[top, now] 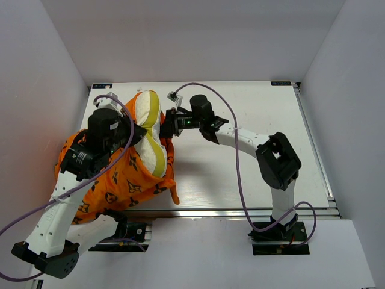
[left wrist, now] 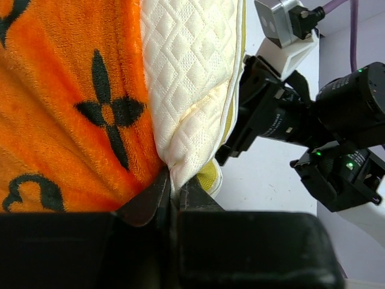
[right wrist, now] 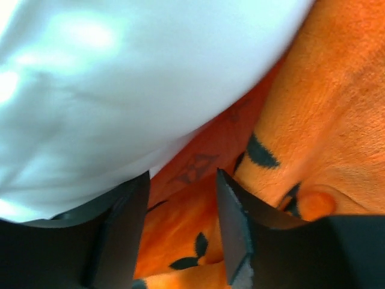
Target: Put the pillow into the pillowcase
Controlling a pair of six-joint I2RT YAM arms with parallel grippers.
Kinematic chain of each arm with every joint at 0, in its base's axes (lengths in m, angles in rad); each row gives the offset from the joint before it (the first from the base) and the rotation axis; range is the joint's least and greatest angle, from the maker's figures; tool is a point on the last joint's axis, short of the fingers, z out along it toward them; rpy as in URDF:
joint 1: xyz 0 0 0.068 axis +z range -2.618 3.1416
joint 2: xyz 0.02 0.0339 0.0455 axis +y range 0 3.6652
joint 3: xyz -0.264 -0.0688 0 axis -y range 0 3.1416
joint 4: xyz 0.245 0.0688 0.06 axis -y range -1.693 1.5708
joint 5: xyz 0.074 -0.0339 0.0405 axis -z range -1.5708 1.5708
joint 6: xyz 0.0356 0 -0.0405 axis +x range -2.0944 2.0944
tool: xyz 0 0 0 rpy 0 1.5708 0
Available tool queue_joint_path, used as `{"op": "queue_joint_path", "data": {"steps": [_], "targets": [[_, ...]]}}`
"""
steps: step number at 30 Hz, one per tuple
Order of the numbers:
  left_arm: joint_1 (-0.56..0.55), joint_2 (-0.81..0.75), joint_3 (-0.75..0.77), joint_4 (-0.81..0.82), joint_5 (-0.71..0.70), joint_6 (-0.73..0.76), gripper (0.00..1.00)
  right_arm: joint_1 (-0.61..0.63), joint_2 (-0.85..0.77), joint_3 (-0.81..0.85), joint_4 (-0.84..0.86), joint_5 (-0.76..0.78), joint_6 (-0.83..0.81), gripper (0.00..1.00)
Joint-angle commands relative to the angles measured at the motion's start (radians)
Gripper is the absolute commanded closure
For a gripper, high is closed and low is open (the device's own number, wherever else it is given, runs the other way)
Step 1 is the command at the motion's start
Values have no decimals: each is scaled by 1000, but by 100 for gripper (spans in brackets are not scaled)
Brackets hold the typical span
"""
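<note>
The cream-white pillow (top: 147, 111) with its yellow side band stands tilted at the table's left. Its lower part sits inside the orange pillowcase (top: 120, 180). My left gripper (top: 136, 133) is at the pillow's left face. In the left wrist view it (left wrist: 173, 186) is shut on a fold of the quilted pillow (left wrist: 186, 72), right beside the pillowcase edge (left wrist: 54, 108). My right gripper (top: 166, 123) reaches in at the pillow's right face from the right. In the right wrist view it (right wrist: 182, 198) is open, with pillowcase fabric (right wrist: 325, 108) between the jaws and the pillow (right wrist: 120, 78) above.
White enclosure walls (top: 48, 72) stand close on the left, back and right. A metal rail (top: 240, 212) runs along the table's near edge. Purple cables (top: 234, 150) loop over both arms. The right arm's wrist (left wrist: 277, 114) shows close beside the pillow in the left wrist view.
</note>
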Motion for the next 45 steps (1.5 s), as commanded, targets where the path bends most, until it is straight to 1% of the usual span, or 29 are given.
{"op": "queue_joint_path", "data": {"steps": [1,7,8,14,20,27,32,35,38,39,40,41,42,44,45], "targets": [[3,-39,37,86,16,-43,100,-1,40,61,-31,37,-45,48],[3,-47,28,94,12,-47,100,-1,37,78,-100,119,-136,49],[3,-44,31,85,9,-46,100,-1,-17,50,-102,162,-184,49],[1,-61,3,98,9,-50,100,-2,-83,-1,-112,231,-265,49],[3,-59,8,109,16,-52,100,-1,-10,50,-168,267,-282,49],[3,-68,-1,124,21,-61,100,2,38,101,-183,264,-289,49],[3,-70,-4,130,21,-64,100,10,61,116,-188,271,-305,54],[3,-70,-4,138,27,-64,100,13,84,136,-192,279,-302,54],[3,-70,-7,141,32,-67,100,13,99,163,-194,265,-277,52],[3,-70,-7,141,32,-69,100,15,101,170,-194,262,-274,53],[1,-71,-7,141,30,-69,100,16,98,171,-188,264,-268,56],[1,-70,-7,138,29,-69,100,16,93,170,-182,265,-266,62],[3,-74,-7,137,26,-67,100,16,87,167,-174,265,-265,78],[1,-78,-9,126,18,-69,100,13,60,153,-160,271,-269,88],[3,-82,-12,120,12,-69,100,10,46,127,-156,270,-272,97]]}}
